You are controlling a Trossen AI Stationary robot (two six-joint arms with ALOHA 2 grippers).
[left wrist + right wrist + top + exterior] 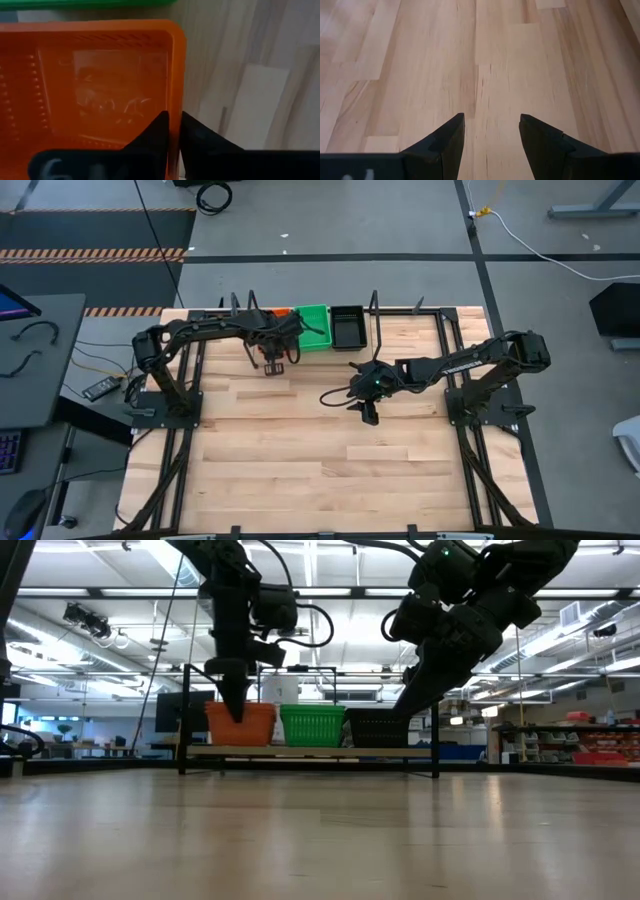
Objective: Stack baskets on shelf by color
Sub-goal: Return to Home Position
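Note:
Three baskets stand in a row on the shelf at the table's far edge: orange basket, green basket, black basket. From above, the green basket and black basket show fully, while the left arm hides most of the orange basket. My left gripper is shut on the orange basket. My right gripper is open above bare wood near the table's middle, touching nothing. My left gripper holds the orange basket by the top of its near-side wall, near the middle. One finger is inside the basket and the other finger outside. The fingers come from above, pointing down. The basket stands upright, its bottom level with the green one's on the shelf board.
Thin black uprights of the shelf rise at its ends. The near part of the wooden table is bare. Black frame rails run along the table's left and right sides.

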